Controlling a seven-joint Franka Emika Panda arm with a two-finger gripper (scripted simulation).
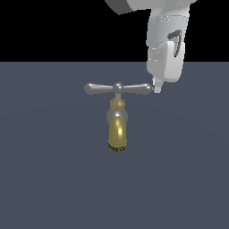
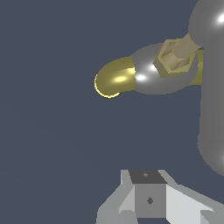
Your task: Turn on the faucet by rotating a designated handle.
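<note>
One faucet stands mid-scene on the plain grey surface, brass spout pointing down. One handle crosses its top horizontally, with two bulbous ends. One gripper sits at the handle's end on the exterior view's right, apparently touching. Whether the fingers are parted or closed cannot be told.

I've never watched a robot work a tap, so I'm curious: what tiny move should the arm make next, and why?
Probably a short sideways push on the handle. In the exterior view the gripper sits right at the crossbar's bulbous end on that view's right, seemingly touching it, and nothing is clamped. Nudging that end should start the crossbar turning about its brass hub on the faucet. Whether the gripper is open cannot be told.
</note>
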